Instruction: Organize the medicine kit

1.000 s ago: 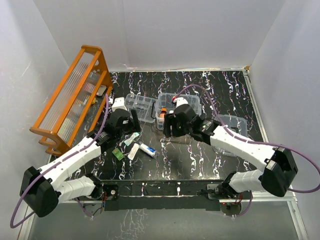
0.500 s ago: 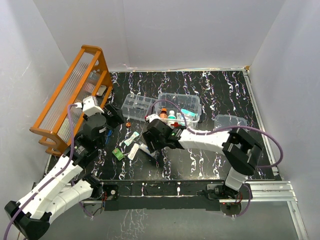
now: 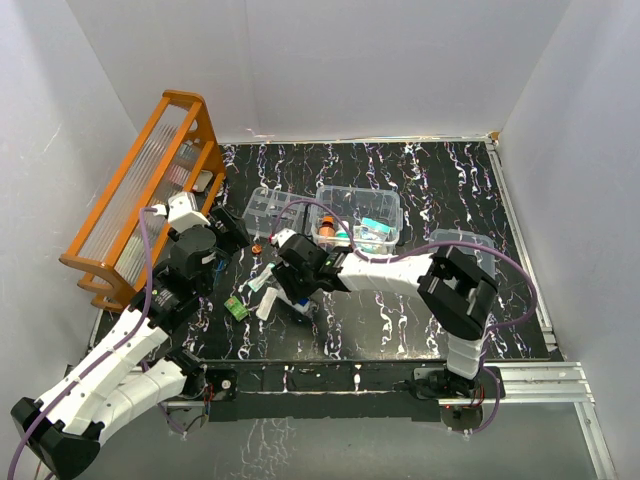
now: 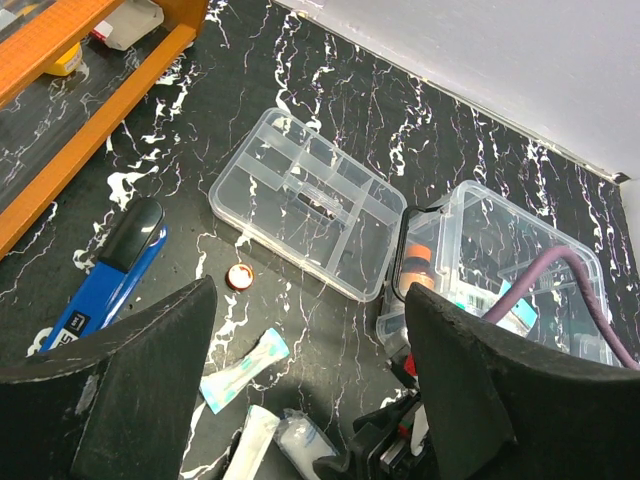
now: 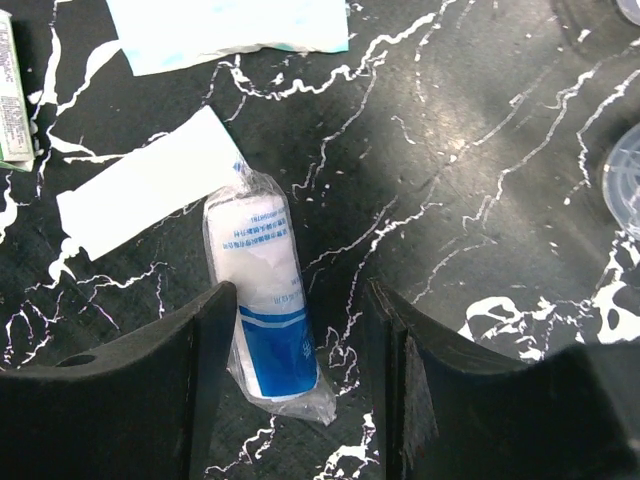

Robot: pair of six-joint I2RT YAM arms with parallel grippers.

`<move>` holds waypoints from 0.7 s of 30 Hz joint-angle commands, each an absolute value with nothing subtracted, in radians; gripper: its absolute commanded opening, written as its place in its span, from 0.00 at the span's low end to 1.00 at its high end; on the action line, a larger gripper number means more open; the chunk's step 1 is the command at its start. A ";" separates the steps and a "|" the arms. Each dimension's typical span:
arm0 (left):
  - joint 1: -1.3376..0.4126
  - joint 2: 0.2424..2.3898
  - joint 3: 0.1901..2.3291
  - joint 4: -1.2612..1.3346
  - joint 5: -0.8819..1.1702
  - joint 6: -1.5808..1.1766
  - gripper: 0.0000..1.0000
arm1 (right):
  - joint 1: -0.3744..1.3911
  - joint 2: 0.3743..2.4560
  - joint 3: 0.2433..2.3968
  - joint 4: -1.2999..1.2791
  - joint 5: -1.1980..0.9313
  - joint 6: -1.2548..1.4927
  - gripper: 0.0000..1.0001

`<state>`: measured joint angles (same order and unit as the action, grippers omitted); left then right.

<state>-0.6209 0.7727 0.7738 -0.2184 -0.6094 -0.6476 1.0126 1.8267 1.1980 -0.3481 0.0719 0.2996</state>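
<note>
Right gripper: shifted off medicine kit within last second, jaws spread astride wrapped gauze roll, nothing pinched.
Left gripper: pulled back, spread, empty.
Kit: lidless, just behind right gripper.
Your likely next pick: roll.

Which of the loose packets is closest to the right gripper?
The plastic-wrapped roll with the blue band, right at the right gripper; the flat white packet and pale blue sachet lie farther out.

medicine kit partly behind cable, roll print illegible
</note>
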 commanded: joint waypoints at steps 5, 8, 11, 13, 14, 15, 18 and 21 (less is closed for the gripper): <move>-0.617 0.773 0.795 -0.233 -0.612 -0.644 0.75 | 1.015 1.876 1.266 -0.396 0.020 0.211 0.49; -0.617 0.774 0.796 -0.235 -0.611 -0.644 0.75 | 1.015 1.881 1.280 -0.416 0.002 0.195 0.46; -0.617 0.779 0.799 -0.235 -0.607 -0.641 0.75 | 1.015 1.884 1.292 -0.441 -0.018 0.175 0.42; -0.617 0.782 0.802 -0.236 -0.607 -0.640 0.75 | 1.015 1.889 1.304 -0.461 -0.035 0.159 0.40; -0.617 0.782 0.802 -0.236 -0.607 -0.640 0.75 | 1.015 1.893 1.310 -0.476 -0.041 0.151 0.39; -0.617 0.784 0.805 -0.234 -0.607 -0.637 0.75 | 1.015 1.896 1.314 -0.485 -0.046 0.147 0.39; -0.617 0.788 0.807 -0.235 -0.606 -0.632 0.75 | 1.015 1.903 1.328 -0.501 -0.041 0.131 0.39; -0.617 0.790 0.814 -0.236 -0.609 -0.629 0.75 | 1.015 1.910 1.345 -0.515 -0.016 0.123 0.37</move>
<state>-0.6209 0.7914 0.7738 -0.2398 -0.5983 -0.6422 1.0142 1.9072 1.2881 -0.4900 -0.0303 0.1596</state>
